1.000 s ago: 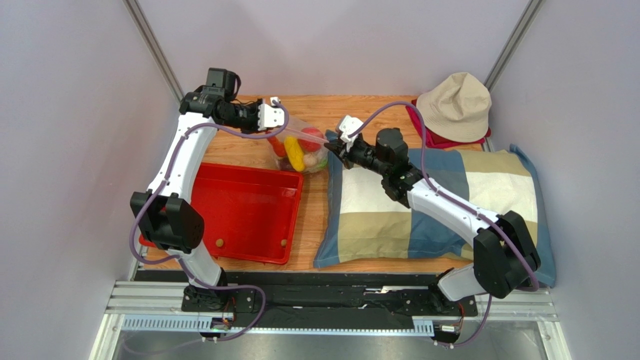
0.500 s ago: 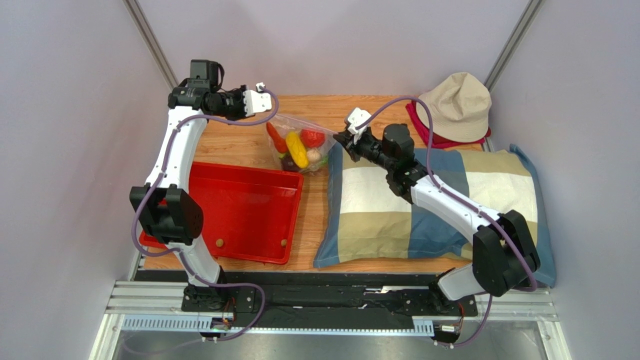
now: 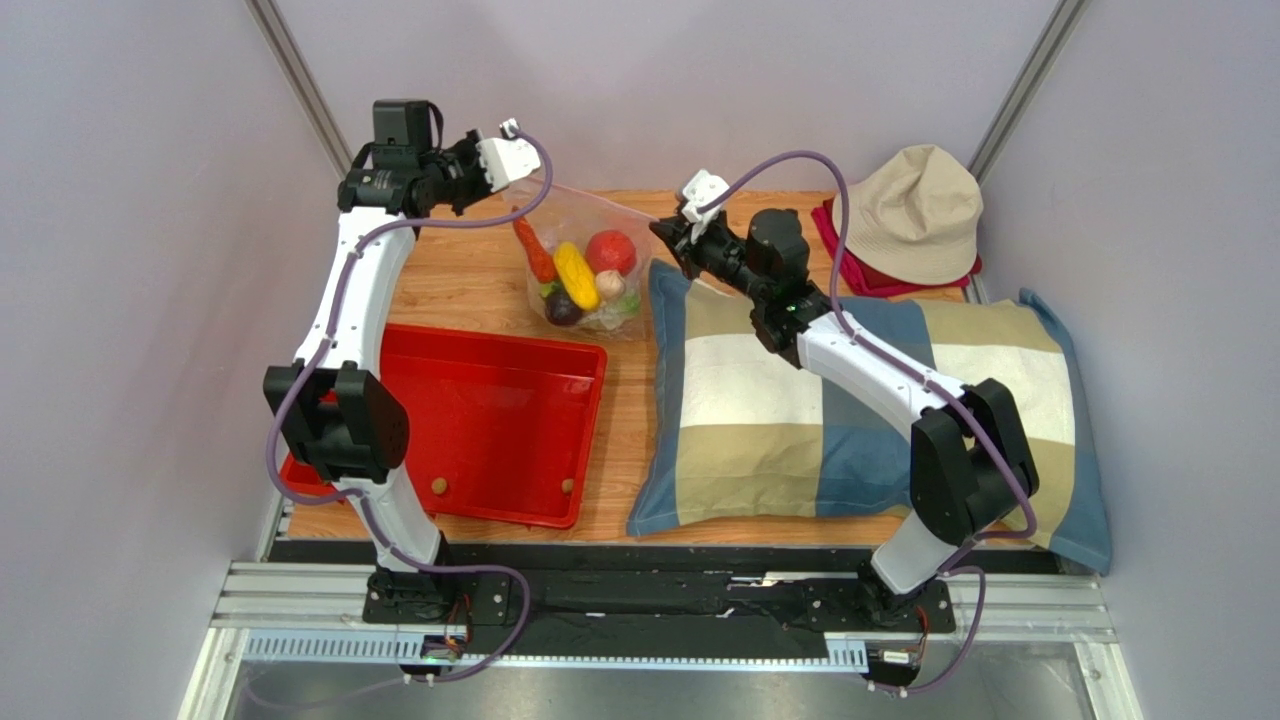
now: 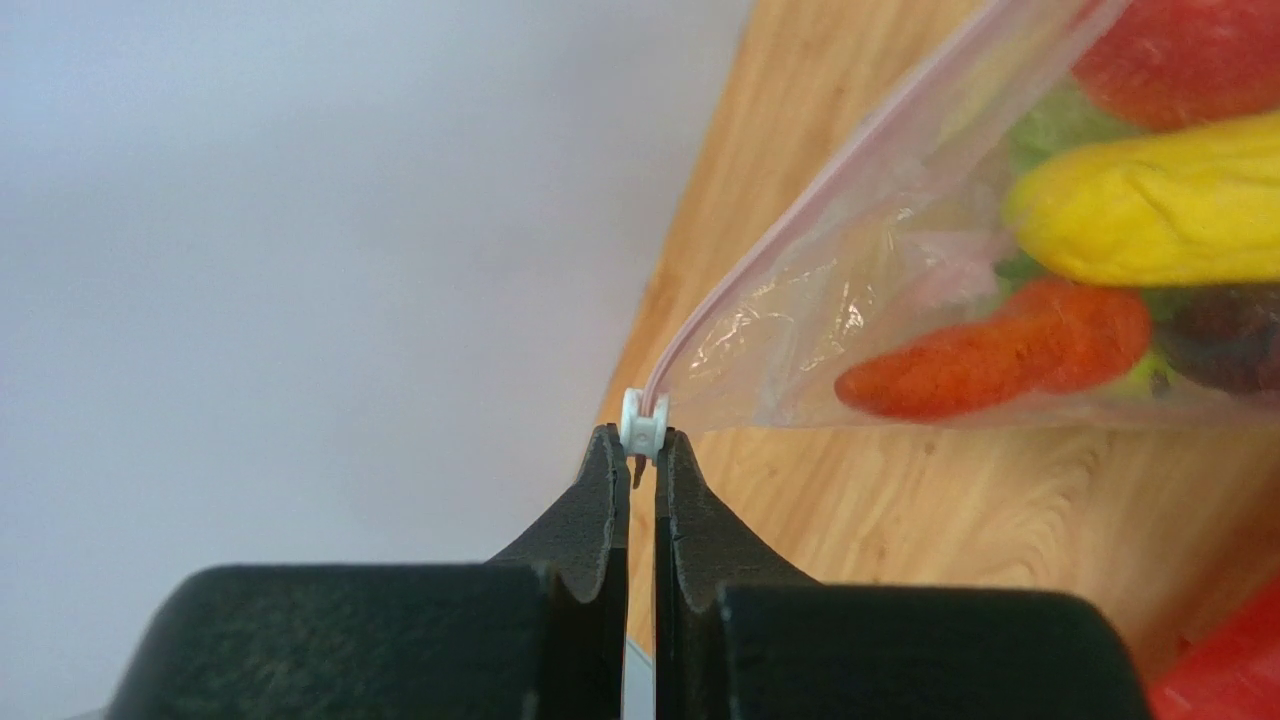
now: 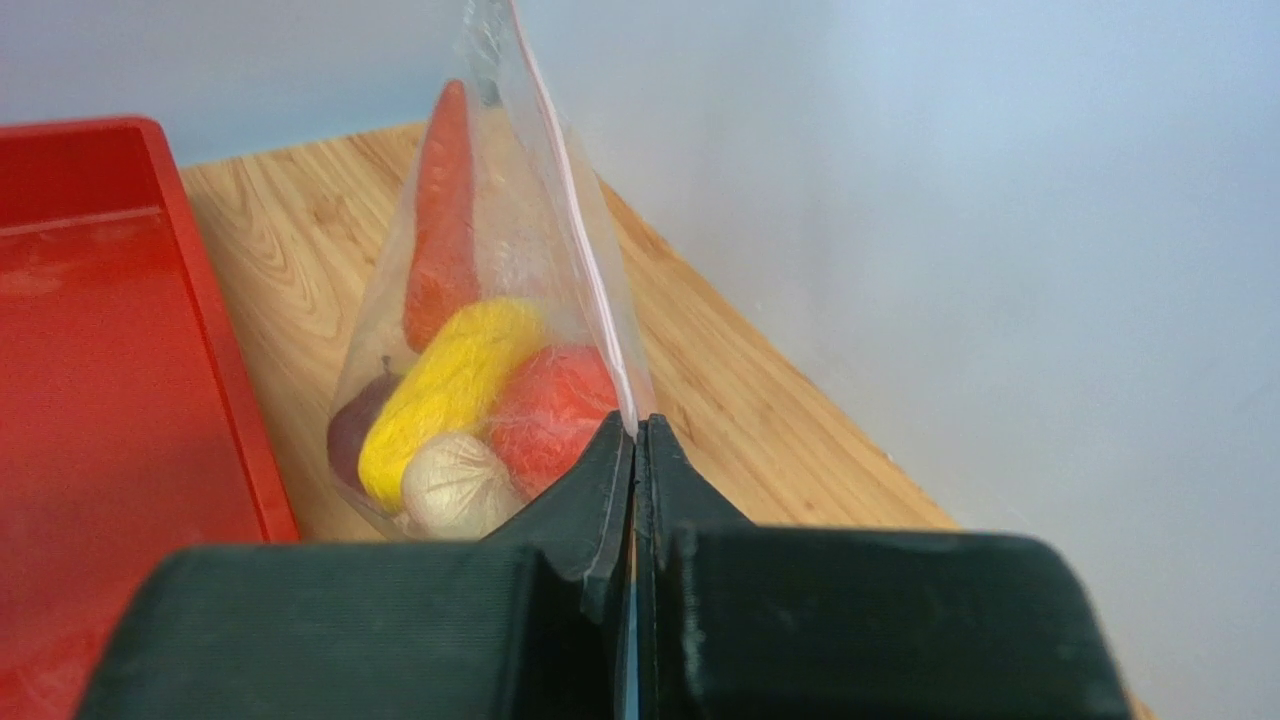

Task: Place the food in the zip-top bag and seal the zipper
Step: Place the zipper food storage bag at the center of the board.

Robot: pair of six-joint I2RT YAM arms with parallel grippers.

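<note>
Far left, on the wooden table [image 3: 466, 293]: a red tray [image 3: 496, 405], well apart from both arms' tips.

Above and beyond the tray: left gripper [image 3: 516, 140], fingers pressed together on the small white slider [image 4: 643, 420] at the left end of the zipper [image 3: 594, 200]. In the left wrist view, slider pinched right at the fingertips [image 4: 609, 450], with the clear bag [image 3: 594, 267] fanning out to the upper right.

Between the two grippers: zipper stretched in a straight line, sloping down to the right, bag hanging below it over the table just past the tray's far right corner. Whether the bag's bottom touches the wood: cannot tell. Inside, bunched low: orange carrot [image 3: 529, 248] on the left, yellow corn cob beside it, red fruit [image 3: 610, 251] to the right, dark fruit [image 3: 562, 308] underneath, pale garlic bulb at the lower right.

At the zipper's right end: right gripper [image 3: 676, 240], jaws closed tight on the bag's corner, plastic edge running straight into the closed fingertips [image 5: 609, 450] in the right wrist view.

Further right: a checked pillow [image 3: 842, 405] under the right arm, and a beige hat [image 3: 909, 210] at the far right corner.
</note>
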